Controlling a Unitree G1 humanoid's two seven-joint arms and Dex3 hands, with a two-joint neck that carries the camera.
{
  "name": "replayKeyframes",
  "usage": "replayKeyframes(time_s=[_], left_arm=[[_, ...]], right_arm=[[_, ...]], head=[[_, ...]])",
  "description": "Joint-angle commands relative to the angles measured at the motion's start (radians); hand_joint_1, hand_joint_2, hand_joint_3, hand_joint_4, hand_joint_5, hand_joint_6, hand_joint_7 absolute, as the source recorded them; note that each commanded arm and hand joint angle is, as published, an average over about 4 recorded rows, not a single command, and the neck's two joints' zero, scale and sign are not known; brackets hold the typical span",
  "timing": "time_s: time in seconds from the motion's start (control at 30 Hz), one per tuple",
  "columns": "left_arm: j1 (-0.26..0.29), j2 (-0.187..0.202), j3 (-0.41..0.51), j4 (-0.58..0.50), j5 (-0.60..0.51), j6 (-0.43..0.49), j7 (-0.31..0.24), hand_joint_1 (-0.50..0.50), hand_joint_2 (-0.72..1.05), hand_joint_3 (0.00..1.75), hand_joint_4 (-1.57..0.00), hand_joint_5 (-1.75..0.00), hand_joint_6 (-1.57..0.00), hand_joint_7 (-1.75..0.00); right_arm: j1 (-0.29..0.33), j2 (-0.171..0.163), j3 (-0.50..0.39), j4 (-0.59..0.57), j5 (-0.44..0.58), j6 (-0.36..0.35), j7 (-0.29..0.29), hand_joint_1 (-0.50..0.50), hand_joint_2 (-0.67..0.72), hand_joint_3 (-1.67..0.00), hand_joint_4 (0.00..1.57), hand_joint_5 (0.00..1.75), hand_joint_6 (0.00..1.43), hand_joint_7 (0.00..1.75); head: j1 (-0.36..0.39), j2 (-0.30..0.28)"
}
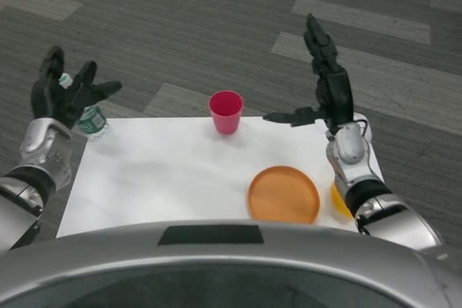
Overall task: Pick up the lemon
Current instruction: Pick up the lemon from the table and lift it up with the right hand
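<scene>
Right hand (326, 84) raised, fingers spread, empty, yellow lemon (338, 200) mostly hidden behind its forearm

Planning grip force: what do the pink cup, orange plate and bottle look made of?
Pink cup: probably plastic, opaque, matte, even colour. Orange plate: likely plastic, smooth with a slight sheen. Bottle: seemingly clear plastic with a green label, half hidden behind the left hand.
</scene>
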Motion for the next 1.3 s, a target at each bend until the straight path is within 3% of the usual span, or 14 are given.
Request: replayKeyframes(time_s=[0.03, 0.13, 0.27, 0.37, 0.5, 0.7, 1.07, 1.3], left_arm=[[0.0, 0.001, 0.0, -0.005, 0.0, -0.009, -0.002, 0.5, 0.96, 0.07, -0.04, 0.0, 0.0, 0.0], [0.0, 0.001, 0.001, -0.006, 0.0, -0.009, -0.001, 0.5, 0.96, 0.09, -0.04, 0.0, 0.0, 0.0], [0.0, 0.003, 0.0, -0.006, 0.0, -0.009, -0.001, 0.5, 0.96, 0.09, -0.04, 0.0, 0.0, 0.0], [-0.002, 0.005, -0.004, -0.005, 0.0, -0.008, -0.001, 0.5, 0.96, 0.09, -0.04, 0.0, 0.0, 0.0], [-0.004, 0.006, -0.009, -0.006, -0.001, -0.009, -0.002, 0.5, 0.96, 0.07, -0.04, 0.0, 0.0, 0.0], [-0.008, 0.007, -0.01, -0.006, 0.003, -0.007, -0.002, 0.5, 0.96, 0.07, -0.04, 0.0, 0.0, 0.0], [-0.018, 0.007, -0.026, -0.004, 0.003, -0.005, -0.002, 0.5, 0.96, 0.09, -0.04, 0.0, 0.0, 0.0], [-0.023, 0.007, -0.031, -0.003, 0.002, -0.002, -0.002, 0.5, 0.96, 0.07, -0.04, 0.0, 0.0, 0.0]], right_arm=[[-0.011, -0.003, -0.043, -0.009, 0.006, 0.005, -0.007, -0.22, -0.03, -0.24, 0.0, 0.29, 0.0, 0.0], [0.013, -0.003, -0.081, -0.027, 0.005, 0.005, -0.008, -0.23, -0.03, -0.24, 0.0, 0.29, 0.0, 0.0], [0.036, -0.003, -0.11, -0.047, 0.005, 0.005, -0.008, -0.25, -0.03, -0.24, 0.0, 0.29, 0.0, 0.0], [0.057, -0.002, -0.133, -0.068, 0.005, 0.005, -0.008, -0.25, -0.07, -0.24, 0.0, 0.29, 0.0, 0.0], [0.094, -0.003, -0.175, -0.101, 0.005, 0.004, -0.008, -0.25, -0.07, -0.24, 0.0, 0.29, 0.0, 0.0], [0.182, -0.005, -0.278, -0.181, 0.005, 0.003, -0.008, -0.25, -0.1, -0.24, 0.0, 0.29, 0.0, 0.0], [0.295, -0.005, -0.374, -0.246, 0.007, 0.004, -0.007, -0.25, -0.16, -0.24, 0.0, 0.29, 0.0, 0.0], [0.389, -0.003, -0.428, -0.276, 0.014, 0.005, -0.007, -0.25, -0.1, -0.24, 0.0, 0.29, 0.0, 0.0]], head=[[-0.198, 0.038], [-0.173, 0.032], [-0.375, 0.061], [-0.35, 0.056], [-0.413, 0.055], [-0.424, 0.054], [-0.458, 0.023], [-0.473, 0.017]])
